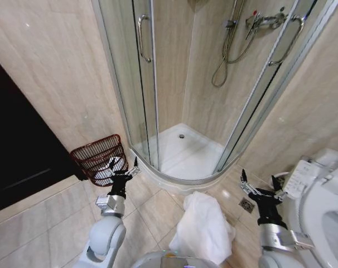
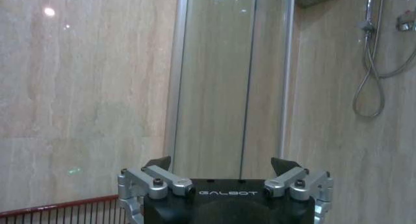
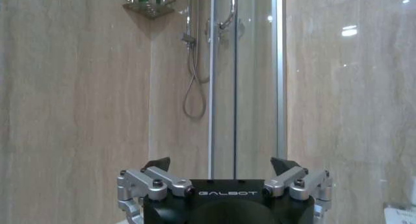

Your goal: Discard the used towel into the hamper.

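A white towel (image 1: 202,226) lies crumpled on the tiled floor, right in front of my body between the two arms. The hamper (image 1: 98,158), a dark reddish-brown wire basket, stands against the wall to the left of the shower, with something white inside it. My left gripper (image 1: 123,167) is raised and open just beside the hamper's right side; the hamper's rim (image 2: 58,207) shows low in the left wrist view. My right gripper (image 1: 262,185) is raised and open to the right of the towel, holding nothing.
A glass shower cabin (image 1: 186,84) with a white tray (image 1: 183,153) stands straight ahead. A toilet (image 1: 325,195) is at the right, a floor drain (image 1: 246,205) near it. A dark door (image 1: 18,145) is at the left.
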Controlling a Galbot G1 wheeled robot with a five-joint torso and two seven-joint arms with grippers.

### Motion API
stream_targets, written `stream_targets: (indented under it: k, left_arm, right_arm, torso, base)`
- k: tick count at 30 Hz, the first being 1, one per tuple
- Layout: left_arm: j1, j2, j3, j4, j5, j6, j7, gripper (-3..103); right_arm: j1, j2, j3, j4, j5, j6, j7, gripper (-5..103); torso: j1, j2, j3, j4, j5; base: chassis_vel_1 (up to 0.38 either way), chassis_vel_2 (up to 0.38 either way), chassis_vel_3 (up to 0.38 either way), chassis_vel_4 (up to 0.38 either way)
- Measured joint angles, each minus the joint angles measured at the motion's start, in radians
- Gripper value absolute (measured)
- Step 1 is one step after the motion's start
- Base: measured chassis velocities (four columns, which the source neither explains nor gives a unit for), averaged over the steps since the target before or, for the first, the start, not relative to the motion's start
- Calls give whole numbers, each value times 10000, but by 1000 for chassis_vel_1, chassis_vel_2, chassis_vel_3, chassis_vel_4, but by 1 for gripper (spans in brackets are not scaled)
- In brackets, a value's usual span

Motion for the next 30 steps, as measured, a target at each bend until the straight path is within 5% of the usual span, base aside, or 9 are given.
stream_targets:
  k: [13, 30]
  left_arm:
    - [-437, 25, 254, 280, 33, 161, -206, 100]
    - [-1210, 393, -1248, 1203, 213, 676, 10, 100]
  right_arm:
    - [113, 0, -182, 63, -358, -306, 1, 100]
    - [472, -1, -521, 551, -848, -1083, -534, 100]
  torso:
    - [155, 378, 225, 0, -1]
    - [494, 1227, 730, 1, -3]
  base:
    - [0, 0, 0, 0]
    - [0, 0, 0, 0]
